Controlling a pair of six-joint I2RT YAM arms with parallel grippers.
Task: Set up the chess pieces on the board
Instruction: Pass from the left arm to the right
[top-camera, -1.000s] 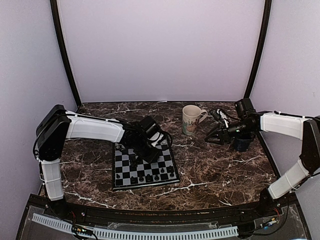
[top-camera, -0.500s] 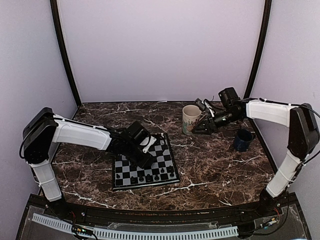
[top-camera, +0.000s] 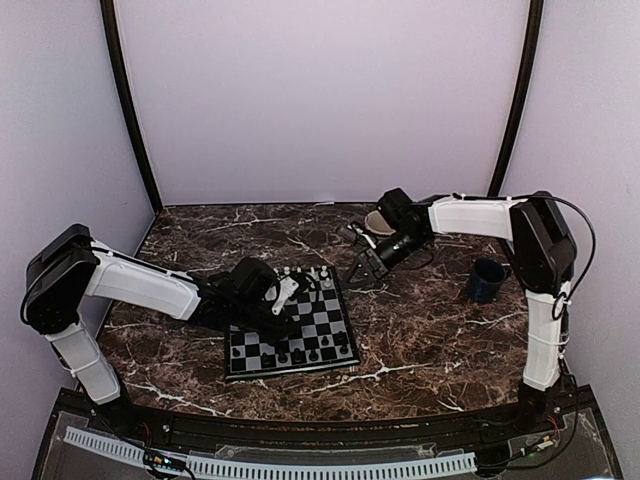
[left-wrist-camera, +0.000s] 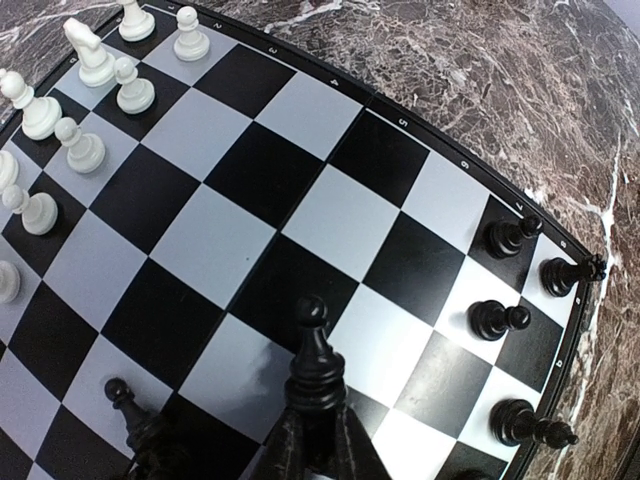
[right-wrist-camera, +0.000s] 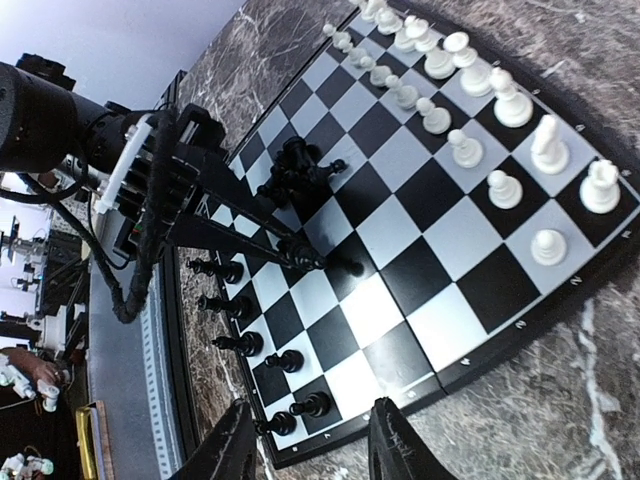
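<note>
Chessmen are filling the board (left-wrist-camera: 250, 160), which is lying on the marble bench (top-camera: 440, 330). The white pieces (left-wrist-camera: 83, 150) are lining one edge and the black pieces (left-wrist-camera: 497, 318) the opposite one. One more black piece (left-wrist-camera: 315, 365) is riding over a mid-board square in the left pincer (left-wrist-camera: 320, 438), nipped tight low down, I'd guess so it can be stood upright among its fellows. Off the board's corner the right pincer (right-wrist-camera: 312, 440) is moving in part-open and empty, seemingly reaching for a grasp.
</note>
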